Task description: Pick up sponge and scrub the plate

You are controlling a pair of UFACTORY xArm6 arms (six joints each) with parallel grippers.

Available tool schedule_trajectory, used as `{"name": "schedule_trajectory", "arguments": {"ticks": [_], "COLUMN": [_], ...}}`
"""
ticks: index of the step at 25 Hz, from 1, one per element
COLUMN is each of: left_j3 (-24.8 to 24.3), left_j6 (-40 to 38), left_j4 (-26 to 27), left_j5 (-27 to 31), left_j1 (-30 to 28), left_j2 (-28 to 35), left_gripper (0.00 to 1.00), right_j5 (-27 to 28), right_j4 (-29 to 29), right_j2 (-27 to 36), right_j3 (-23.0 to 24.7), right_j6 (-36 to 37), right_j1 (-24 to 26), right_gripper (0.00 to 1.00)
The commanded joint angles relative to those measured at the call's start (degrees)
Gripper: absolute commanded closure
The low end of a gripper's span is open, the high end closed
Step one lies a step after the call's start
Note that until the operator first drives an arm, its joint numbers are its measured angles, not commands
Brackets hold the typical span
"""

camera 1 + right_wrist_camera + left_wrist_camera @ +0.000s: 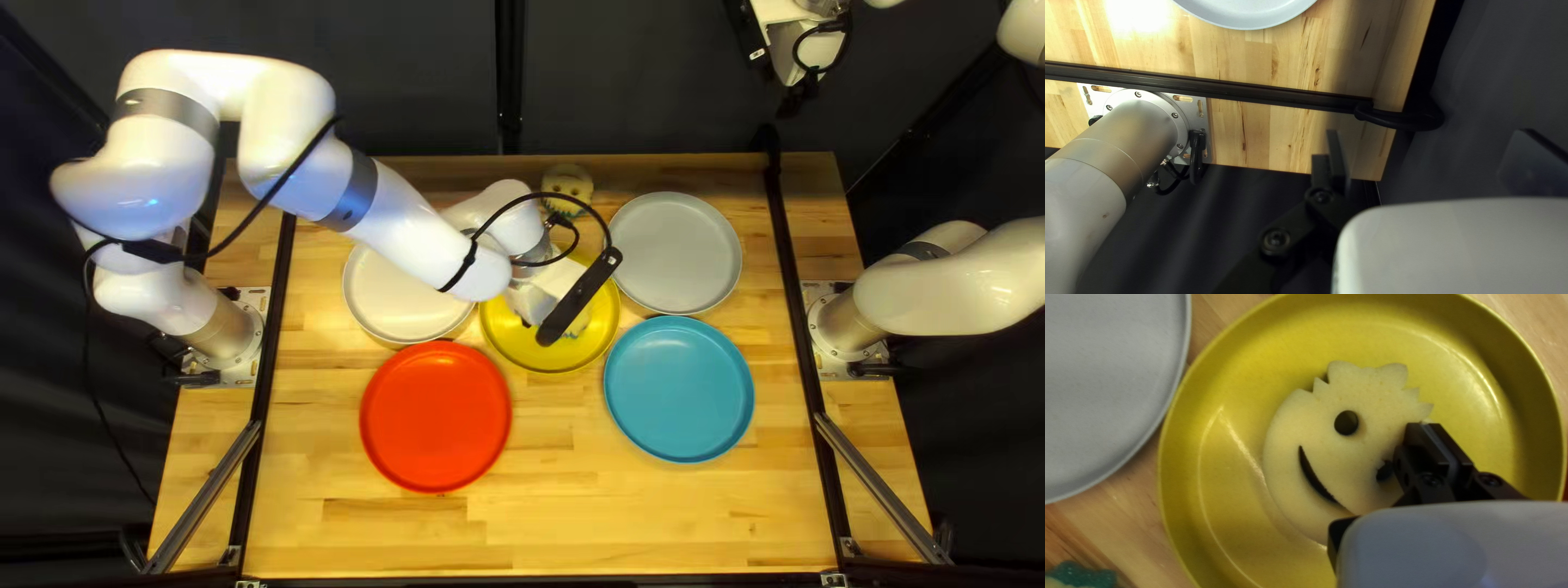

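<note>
Looks roughly halfway along, by judgement: past the pick-up, into or just short of the scrubbing. Has the pale, face-shaped sponge inside the yellow plate, lying more or less flat within the rim. Grips it near one eye hole with the left gripper, with fingers drawn close together and, to judge by the pinched sponge edge, clamped on it.

Cannot confirm any rubbing from these views. Seems to need wiping strokes across the yellow plate's base, then along the inner wall, pressing evenly without tipping the rim or letting the foam slip free. Then calls for lifting off and letting go.

Has the right gripper well apart from the yellow plate, beyond its far side, with fingers spread wide and holding nothing. Shows a second sponge just beyond the yellow plate, apparently unneeded. Asks nothing, seemingly, of the grey plate, blue plate, red plate or white plate around the yellow plate.
</note>
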State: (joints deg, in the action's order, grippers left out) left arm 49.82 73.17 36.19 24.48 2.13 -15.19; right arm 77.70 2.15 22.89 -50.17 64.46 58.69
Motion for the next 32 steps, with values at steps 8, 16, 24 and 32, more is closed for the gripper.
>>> {"name": "schedule_trajectory", "arguments": {"ticks": [8,16,24,32], "left_j3": [3.7,13.4,13.4,0.3], "left_j6": [0.7,-0.8,0.4,1.9], "left_j4": [1.5,-1.3,-0.6,3.5], "left_j5": [0.5,2.0,0.9,-1.9], "left_j1": [0.5,0.6,-0.1,-2.2], "left_j2": [-3.2,-9.0,-9.2,-1.2], "left_gripper": [1.00,1.00,1.00,1.00], "right_j5": [0.0,0.0,0.0,0.0], "right_j4": [0.0,0.0,0.0,0.0], "right_j2": [0.0,0.0,0.0,0.0], "right_j3": [0.0,0.0,0.0,0.0], "right_j6": [0.0,0.0,0.0,0.0], "right_j1": [0.0,0.0,0.0,0.0], "right_gripper": [0.00,0.00,0.00,0.00]}}
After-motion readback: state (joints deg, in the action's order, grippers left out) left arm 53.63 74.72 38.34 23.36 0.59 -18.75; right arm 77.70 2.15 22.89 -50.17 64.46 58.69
